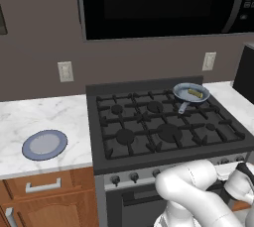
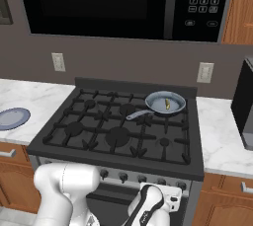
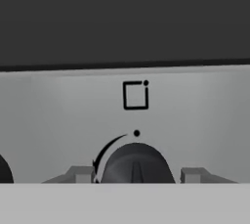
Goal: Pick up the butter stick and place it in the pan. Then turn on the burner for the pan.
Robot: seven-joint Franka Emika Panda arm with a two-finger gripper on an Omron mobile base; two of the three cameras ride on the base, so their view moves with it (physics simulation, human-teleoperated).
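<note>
The butter stick (image 1: pixel 195 93) (image 2: pixel 167 104) lies inside the pan (image 1: pixel 184 89) (image 2: pixel 157 103), a small blue-grey pan on the stove's back right burner with its handle pointing toward the front. My gripper (image 3: pixel 136 174) is down at the stove's front panel, far from the pan. It is open, and its two fingertips (image 3: pixel 80 174) stand left and right of a dark burner knob (image 3: pixel 136 162) with a narrow gap on each side. The knob's pointer stands upright under the dot mark. A square symbol above the knob has its dot at the upper right corner.
A blue plate (image 1: pixel 44 144) (image 2: pixel 12 118) lies on the marble counter left of the stove. A microwave (image 2: pixel 123 3) hangs above the black grates (image 1: pixel 163 122). More knobs (image 2: pixel 106 174) line the front panel. A dark appliance (image 2: pixel 244 116) stands on the right counter.
</note>
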